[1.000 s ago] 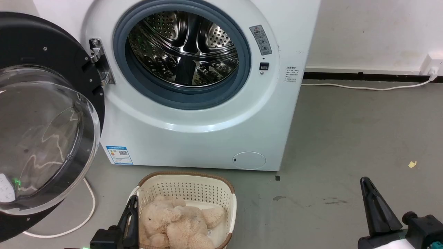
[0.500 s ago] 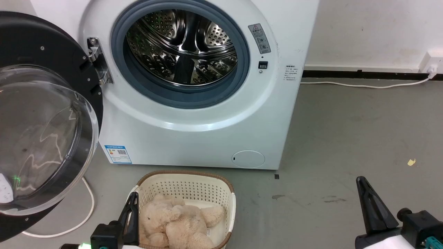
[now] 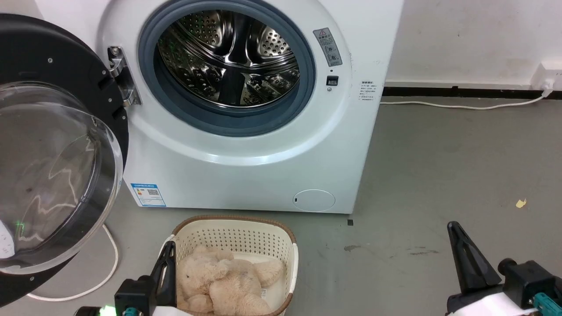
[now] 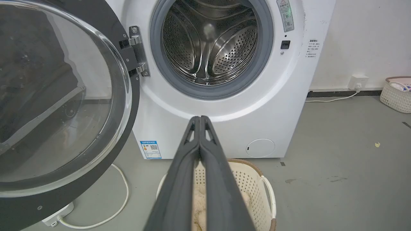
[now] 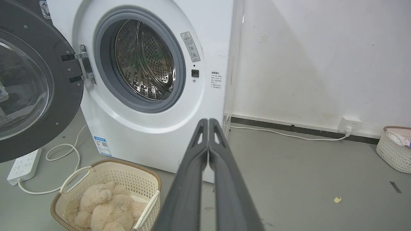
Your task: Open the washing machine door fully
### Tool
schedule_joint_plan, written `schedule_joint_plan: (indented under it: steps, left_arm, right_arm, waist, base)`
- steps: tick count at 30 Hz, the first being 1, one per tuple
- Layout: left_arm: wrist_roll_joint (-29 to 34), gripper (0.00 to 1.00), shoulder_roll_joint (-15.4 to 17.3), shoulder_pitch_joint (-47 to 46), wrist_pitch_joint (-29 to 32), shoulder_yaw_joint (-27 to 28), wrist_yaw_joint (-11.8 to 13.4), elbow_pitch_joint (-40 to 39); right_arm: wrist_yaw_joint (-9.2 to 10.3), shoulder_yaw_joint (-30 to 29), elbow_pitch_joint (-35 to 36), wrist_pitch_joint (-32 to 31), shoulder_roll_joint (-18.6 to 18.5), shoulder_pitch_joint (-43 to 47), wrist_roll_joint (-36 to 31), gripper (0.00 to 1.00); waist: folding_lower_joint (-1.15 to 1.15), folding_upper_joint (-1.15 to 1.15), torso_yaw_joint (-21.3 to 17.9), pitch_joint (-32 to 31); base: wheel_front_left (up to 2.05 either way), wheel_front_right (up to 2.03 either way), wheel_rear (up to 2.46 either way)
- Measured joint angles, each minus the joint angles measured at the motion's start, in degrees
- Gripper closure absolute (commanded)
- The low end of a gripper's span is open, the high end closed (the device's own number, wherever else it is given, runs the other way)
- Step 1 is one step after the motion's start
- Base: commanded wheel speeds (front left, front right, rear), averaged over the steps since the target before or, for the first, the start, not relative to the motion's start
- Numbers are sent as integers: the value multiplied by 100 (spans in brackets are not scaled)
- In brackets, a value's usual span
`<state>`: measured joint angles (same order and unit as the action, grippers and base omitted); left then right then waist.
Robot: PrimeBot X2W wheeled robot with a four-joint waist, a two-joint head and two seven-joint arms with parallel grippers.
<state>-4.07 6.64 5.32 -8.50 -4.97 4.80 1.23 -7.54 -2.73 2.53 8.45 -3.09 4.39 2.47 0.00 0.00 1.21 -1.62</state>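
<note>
The white washing machine (image 3: 246, 166) (image 4: 231, 122) (image 5: 135, 134) stands ahead with its steel drum (image 3: 228, 57) exposed. Its door (image 3: 52, 149) (image 4: 57, 96) (image 5: 29, 83), black-rimmed with a bulging clear bowl, is swung wide out to the left on its metal hinge (image 3: 119, 74). My left gripper (image 3: 167, 259) (image 4: 200, 119) is shut and empty, low at the front over the basket, well away from the door. At the lower right my right gripper (image 3: 456, 237) (image 5: 208, 121) is shut with nothing in it, above the bare floor.
A cream basket (image 3: 281, 245) (image 5: 151, 179) holding a beige plush toy (image 3: 224, 281) sits on the floor before the machine. A white cable (image 3: 109, 259) and power strip (image 5: 22, 165) lie under the door. Another basket (image 5: 393, 147) stands by the right wall, near a socket (image 5: 349, 123).
The whole head view has crept slightly up and left, so the camera moved. Both grippers sit a little higher in the picture. The door stands as before.
</note>
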Motion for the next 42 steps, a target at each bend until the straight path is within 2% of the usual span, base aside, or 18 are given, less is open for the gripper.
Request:
schedule_joint_plan:
  steps: [42]
  left_arm:
    - [241, 100, -216, -289, 515, 283, -296, -69]
  right_arm:
    - [0, 159, -155, -523, 0, -192, -144, 100]
  waist:
    - [0, 0, -75, 100]
  base:
    - [0, 0, 0]
